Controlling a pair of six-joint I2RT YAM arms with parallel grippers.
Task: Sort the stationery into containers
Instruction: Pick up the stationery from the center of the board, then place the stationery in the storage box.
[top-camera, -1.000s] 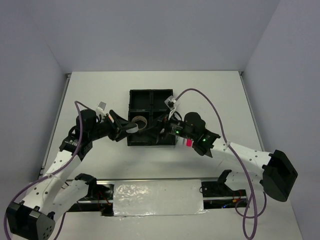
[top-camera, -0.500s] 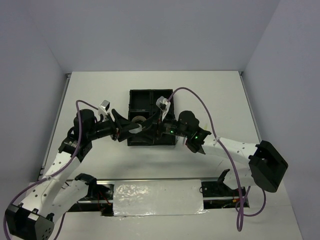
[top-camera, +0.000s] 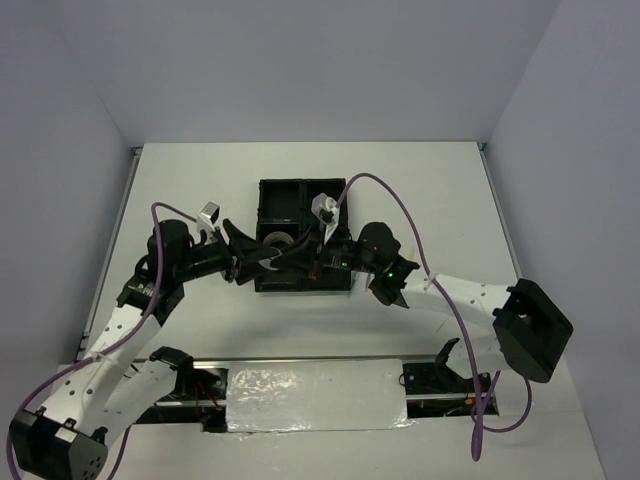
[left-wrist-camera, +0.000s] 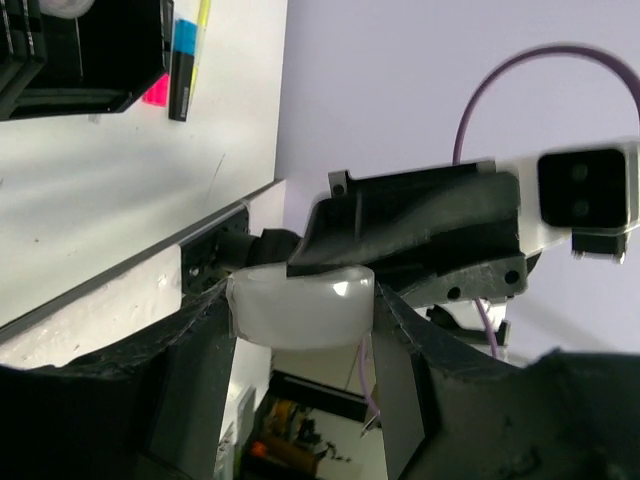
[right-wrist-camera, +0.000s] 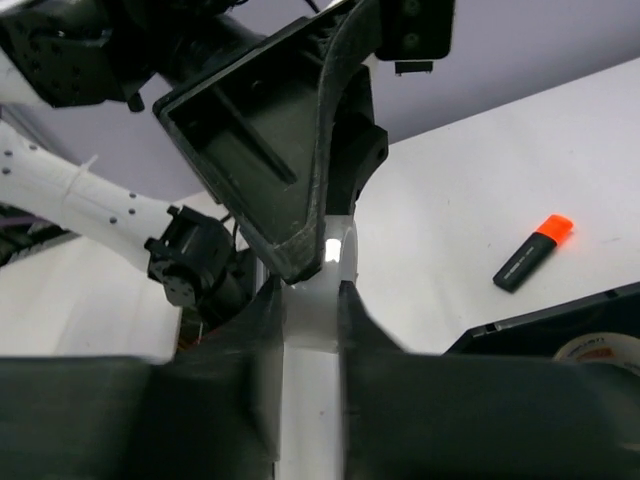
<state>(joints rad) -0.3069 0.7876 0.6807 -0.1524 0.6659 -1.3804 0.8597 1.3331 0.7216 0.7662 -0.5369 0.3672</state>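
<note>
My left gripper (left-wrist-camera: 302, 302) is shut on a whitish roll of tape, held by its sides above the table at the black tray's (top-camera: 262, 200) near left corner. My right gripper (right-wrist-camera: 312, 290) reaches in from the right and is shut on the same roll (right-wrist-camera: 318, 262), its fingers pinching the roll's thin wall. In the top view both grippers (top-camera: 262, 258) (top-camera: 296, 262) meet at the roll (top-camera: 270, 263). A grey tape ring (top-camera: 280, 240) lies in the tray's near left compartment. An orange-capped stick (right-wrist-camera: 533, 252) lies on the table.
In the left wrist view a blue highlighter (left-wrist-camera: 180, 60), a pink highlighter (left-wrist-camera: 155, 92) and a thin yellow pen (left-wrist-camera: 203, 15) lie on the table beside the tray (left-wrist-camera: 90, 70). Purple cables arc over both arms. The table's near edge runs well in front of the grippers.
My right gripper has turned a little at the roll and closed on it. The left gripper has kept the roll and barely moved.
</note>
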